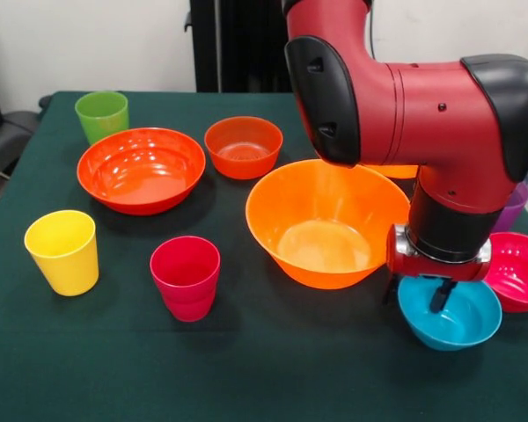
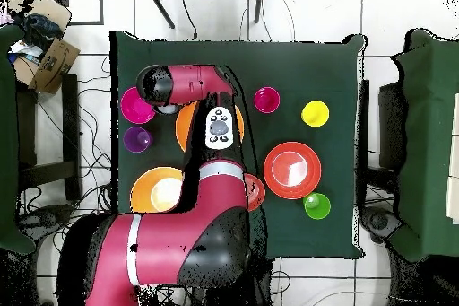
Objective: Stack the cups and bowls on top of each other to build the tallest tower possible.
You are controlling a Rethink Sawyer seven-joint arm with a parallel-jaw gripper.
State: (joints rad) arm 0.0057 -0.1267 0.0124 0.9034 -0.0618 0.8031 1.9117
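Note:
My gripper [image 1: 415, 299] hangs over the small blue bowl [image 1: 453, 318] at the front right. One finger is inside the bowl and one outside its left rim, jaws apart. The bowl rests on the table. A large orange bowl [image 1: 327, 220] stands just left of it, and a second orange bowl [image 2: 157, 190] is mostly hidden behind the arm. The magenta bowl [image 1: 519, 271] and purple cup [image 1: 513, 207] are at the right edge. The yellow cup [image 1: 63, 251], crimson cup [image 1: 186, 277], green cup [image 1: 101, 114], wide red-orange bowl [image 1: 141, 169] and small red-orange bowl [image 1: 243, 146] stand apart. Nothing is stacked.
The green cloth table [image 1: 264, 369] has open room along its front edge. In the overhead view the arm [image 2: 193, 83] covers the blue bowl and part of the large orange bowl [image 2: 186, 132]. A cardboard box [image 2: 49, 60] sits off the table.

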